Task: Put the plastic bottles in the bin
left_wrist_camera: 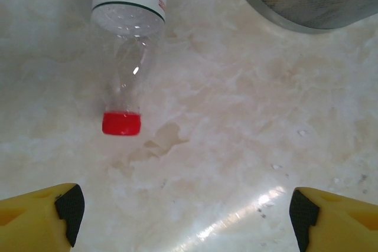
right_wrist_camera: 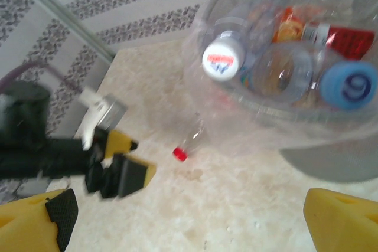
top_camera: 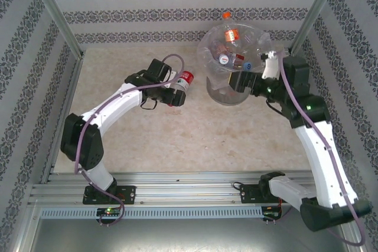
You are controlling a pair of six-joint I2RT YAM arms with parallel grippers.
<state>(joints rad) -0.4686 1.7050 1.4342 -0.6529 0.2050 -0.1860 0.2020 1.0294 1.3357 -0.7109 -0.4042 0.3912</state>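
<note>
The pale marbled table (top_camera: 195, 140) carries the bin (top_camera: 224, 97), a round grey bucket lined with a crinkly clear bag (right_wrist_camera: 204, 22).

The right gripper (right_wrist_camera: 189, 219) hangs at the near side of the bin, close to its rim. Its yellow fingers (right_wrist_camera: 342, 216) are spread wide with nothing between them.

The left gripper (left_wrist_camera: 186, 219) is low over the table, to the left of the bin and apart from it. Its jaws are also spread wide and empty, and its black pads (left_wrist_camera: 69, 210) touch nothing.

Several plastic bottles (right_wrist_camera: 295, 33) lie jumbled inside the bin. One shows an orange and red label.

A loose bottle (left_wrist_camera: 131, 51) lies on its side on the table left of the bin, just ahead of the left gripper. It is clear, with a white label printed in green and red. Its neck points toward the gripper, away from the bin's wall.

Inside the bin, a blue cap (right_wrist_camera: 353, 87) sits toward the near wall and a white cap (right_wrist_camera: 223, 60) toward the left rim.

The loose bottle's red cap (left_wrist_camera: 121, 123) rests on the table just short of the open jaws.
</note>
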